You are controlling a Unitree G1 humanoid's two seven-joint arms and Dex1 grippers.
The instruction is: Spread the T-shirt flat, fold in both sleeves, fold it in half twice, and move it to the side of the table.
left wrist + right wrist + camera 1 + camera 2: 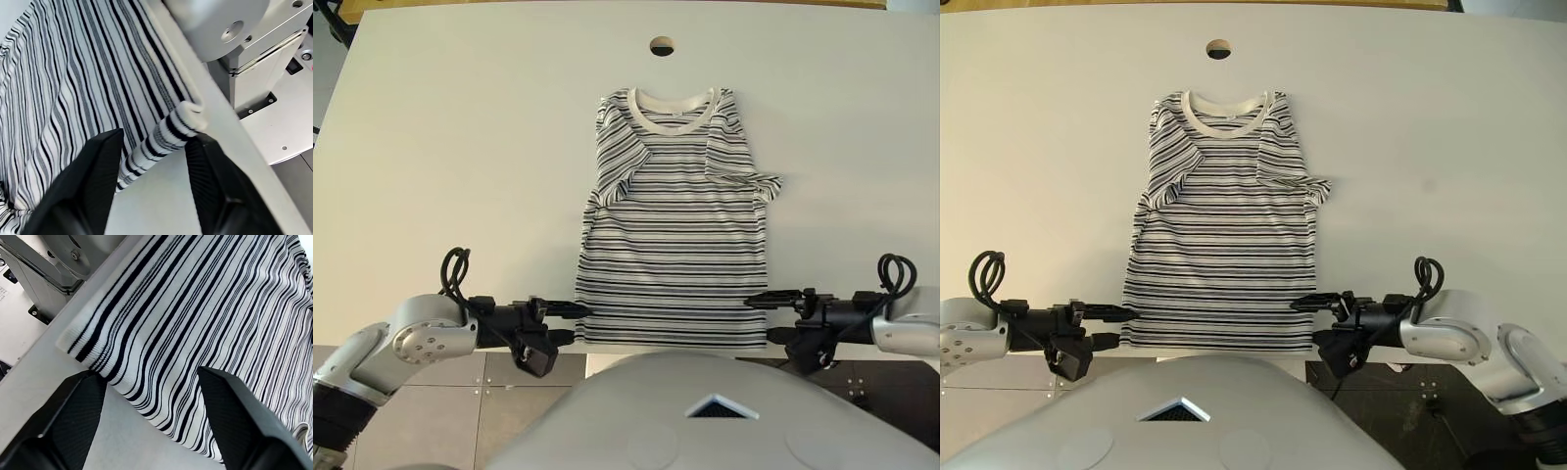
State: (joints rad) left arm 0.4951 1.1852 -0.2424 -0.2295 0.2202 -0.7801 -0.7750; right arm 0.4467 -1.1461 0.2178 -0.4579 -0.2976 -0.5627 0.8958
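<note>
Lying flat mid-table, the striped T-shirt [671,245] is seen on the white table [460,147] with its collar far, both sleeves folded in and its hem at the near edge. The left gripper [572,323] and right gripper [762,316] are held low and level at the hem's left and right corners, jaws spread around the fabric. The left corner is rolled up between its jaws.

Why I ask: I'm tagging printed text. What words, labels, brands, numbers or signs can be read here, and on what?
None: no readable text on the black-and-white striped fabric T-shirt, the plain white table, the black left gripper or the black right gripper.
</note>
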